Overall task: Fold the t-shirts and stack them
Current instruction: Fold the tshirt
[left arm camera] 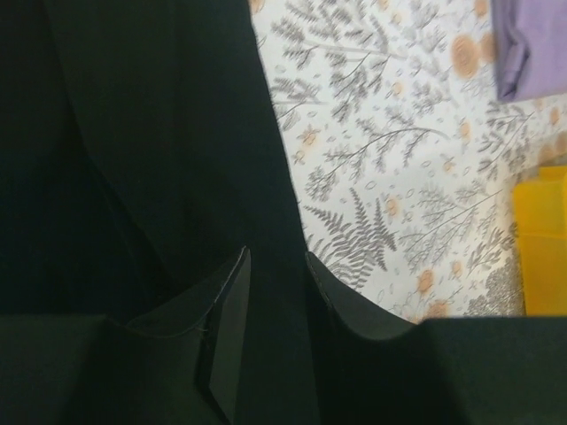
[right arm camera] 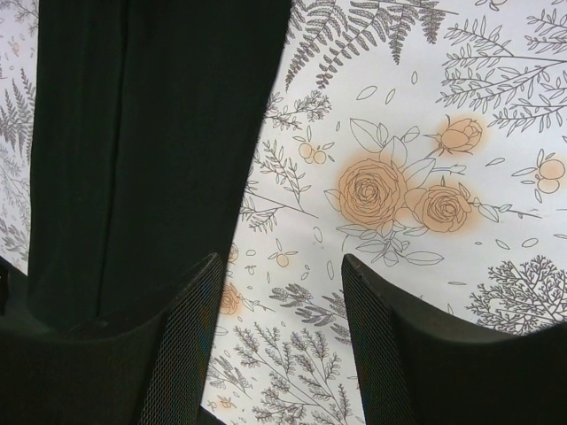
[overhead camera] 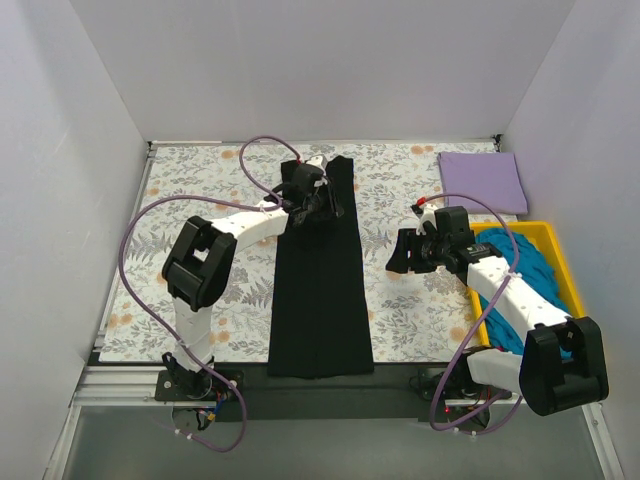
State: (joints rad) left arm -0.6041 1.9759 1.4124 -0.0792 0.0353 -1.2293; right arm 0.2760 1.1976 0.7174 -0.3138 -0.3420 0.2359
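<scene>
A black t-shirt (overhead camera: pixel 320 300), folded into a long narrow strip, lies down the middle of the table. It also shows in the left wrist view (left arm camera: pixel 159 133) and the right wrist view (right arm camera: pixel 151 133). My left gripper (overhead camera: pixel 322 203) is at the strip's far end. Its jaws (left arm camera: pixel 276 255) stand narrowly apart with nothing between them. My right gripper (overhead camera: pixel 400 255) is open and empty just right of the strip, over bare floral cloth (right arm camera: pixel 282 258). A folded lavender t-shirt (overhead camera: pixel 482 180) lies at the far right. A teal blue t-shirt (overhead camera: pixel 525 275) is bunched in the yellow tray.
A grey-and-orange floral-print cloth (overhead camera: pixel 200 190) covers the table. The yellow plastic tray (overhead camera: pixel 540 232) stands at the right edge, partly under my right arm. White walls enclose the left, back and right sides. The lavender shirt (left arm camera: pixel 532 44) and the tray (left arm camera: pixel 542 239) show in the left wrist view.
</scene>
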